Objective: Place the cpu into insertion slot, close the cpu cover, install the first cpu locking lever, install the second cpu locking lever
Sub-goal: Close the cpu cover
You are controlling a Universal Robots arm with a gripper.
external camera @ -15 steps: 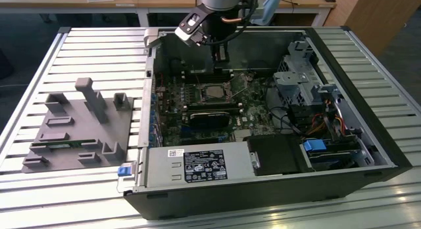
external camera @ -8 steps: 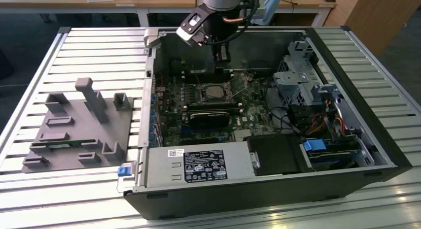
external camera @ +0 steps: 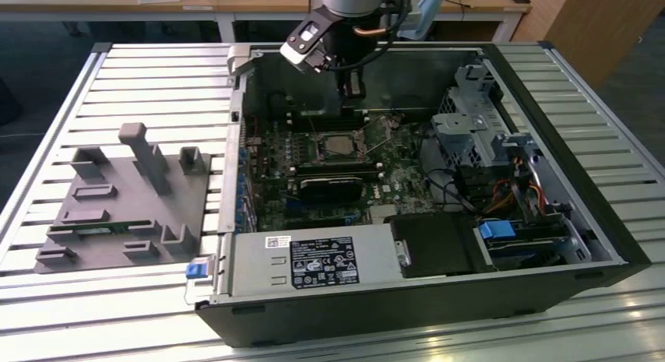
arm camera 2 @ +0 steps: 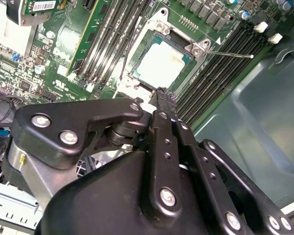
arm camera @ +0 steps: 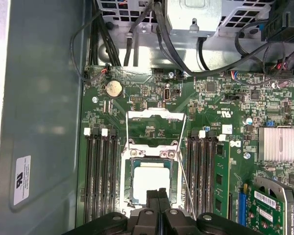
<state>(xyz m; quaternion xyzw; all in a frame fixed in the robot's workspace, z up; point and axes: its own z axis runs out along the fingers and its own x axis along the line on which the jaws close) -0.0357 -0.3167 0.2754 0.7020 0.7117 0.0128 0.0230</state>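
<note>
The cpu (arm camera: 149, 180) lies flat in the insertion slot (arm camera: 129, 182) on the green motherboard, its silver top showing; both wrist views show it (arm camera 2: 161, 63). The cpu cover (arm camera: 155, 115) is swung open, lying back beyond the socket toward the coin battery. A thin wire locking lever (arm camera: 188, 186) stands loose beside the socket, its free end out over the memory slots (arm camera 2: 230, 55). My gripper (arm camera: 158, 195) is shut with nothing in it. Its tip hovers at the cpu's near edge (arm camera 2: 160, 93). In the exterior view the gripper (external camera: 351, 88) hangs inside the open case above the socket (external camera: 338, 144).
Black memory slots (arm camera: 100, 181) flank the socket on both sides. An expansion card (arm camera: 274, 205) and a silver heatsink (arm camera: 279, 144) sit nearby. Cables and a drive cage (external camera: 468, 128) crowd the case on the exterior view's right. A grey fixture (external camera: 130, 198) stands on the slatted table outside.
</note>
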